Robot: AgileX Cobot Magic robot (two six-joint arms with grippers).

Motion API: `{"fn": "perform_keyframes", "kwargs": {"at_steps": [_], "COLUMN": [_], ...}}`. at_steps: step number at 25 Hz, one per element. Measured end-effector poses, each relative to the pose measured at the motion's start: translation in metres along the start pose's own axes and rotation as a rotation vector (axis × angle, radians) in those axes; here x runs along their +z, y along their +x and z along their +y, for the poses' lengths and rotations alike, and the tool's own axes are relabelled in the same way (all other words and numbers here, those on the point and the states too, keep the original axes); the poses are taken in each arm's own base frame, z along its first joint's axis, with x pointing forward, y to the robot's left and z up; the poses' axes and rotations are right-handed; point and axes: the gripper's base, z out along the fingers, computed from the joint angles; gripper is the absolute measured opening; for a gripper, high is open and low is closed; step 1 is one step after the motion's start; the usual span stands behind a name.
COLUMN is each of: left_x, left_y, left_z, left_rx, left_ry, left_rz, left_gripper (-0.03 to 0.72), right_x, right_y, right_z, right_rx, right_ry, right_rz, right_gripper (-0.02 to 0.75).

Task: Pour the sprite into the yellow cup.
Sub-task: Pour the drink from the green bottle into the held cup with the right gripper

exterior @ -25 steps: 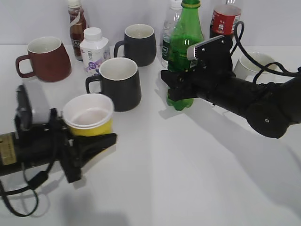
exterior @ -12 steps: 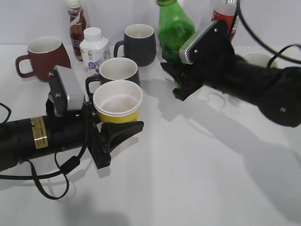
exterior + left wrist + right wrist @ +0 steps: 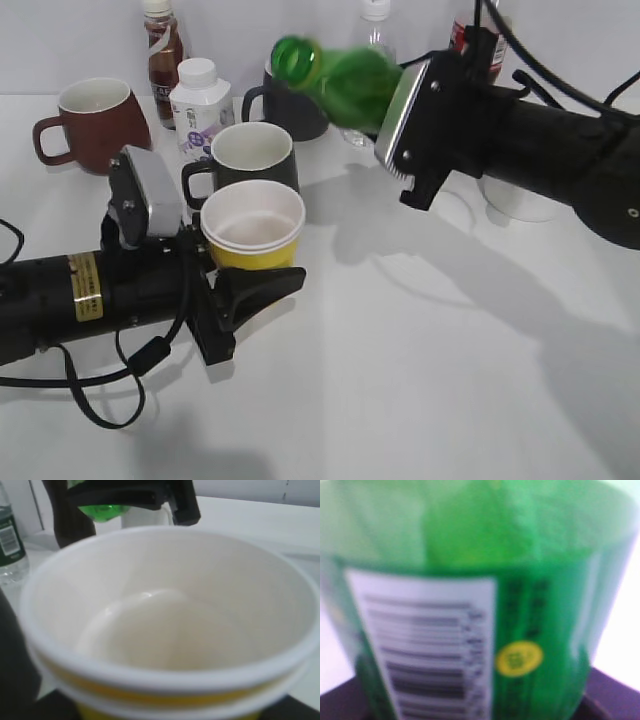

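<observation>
Exterior view: the sprite [image 3: 345,80] is held off the table [image 3: 420,380] by the right gripper [image 3: 400,115], whose jaws are closed around the bottle's lower body. The bottle is tipped nearly level, its capped end [image 3: 292,56] pointing left and blurred. It is seen above and to the right of the yellow cup [image 3: 252,228], well apart from it, with the cap over the black mugs [image 3: 253,155] rather than over the cup.

The cup is gripped upright by the left gripper [image 3: 235,275], its black fingers [image 3: 262,285] clamped on the yellow wall below the white rim. It is just in front of the nearer black mug. Whether its base touches the table cannot be told.

Left wrist view is filled by the cup [image 3: 170,630]; its white inside looks dry. Beyond the rim a green part of the bottle [image 3: 102,511] is seen under the black gripper, and a clear water bottle [image 3: 10,540] at the left edge.

Right wrist view is filled by the sprite [image 3: 485,610], blurred, with a white barcode patch [image 3: 425,645] and a small yellow dot on the label.

Behind, a red mug [image 3: 95,125], a white carton [image 3: 200,105] and a brown bottle [image 3: 163,50] are lined up.
</observation>
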Motion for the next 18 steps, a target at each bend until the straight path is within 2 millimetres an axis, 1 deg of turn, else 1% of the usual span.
{"fn": "perform_keyframes", "kwargs": {"at_steps": [4,11,15,18], "left_x": [0.001,0.003,0.010,0.013], "left_y": [0.000,0.003,0.002,-0.001], "left_z": [-0.002,-0.003,-0.005,-0.007], "left_rx": [-0.027,-0.045,-0.030,-0.023], "left_ry": [0.016,0.031,0.049,0.059], "left_rz": [0.007,0.053,0.098,0.093], "left_gripper": [0.402,0.401,0.401,0.400], "right_x": [0.000,0.000,0.000,0.000], "right_y": [0.000,0.001,0.001,0.001], "right_z": [0.005,0.007,0.007,0.007], "right_rx": [-0.077,-0.196,-0.258,-0.298], "right_ry": [-0.053,-0.075,-0.078,-0.079], "right_rz": [-0.006,-0.001,-0.002,-0.004], "right_gripper": [0.438,0.438,0.438,0.438]}}
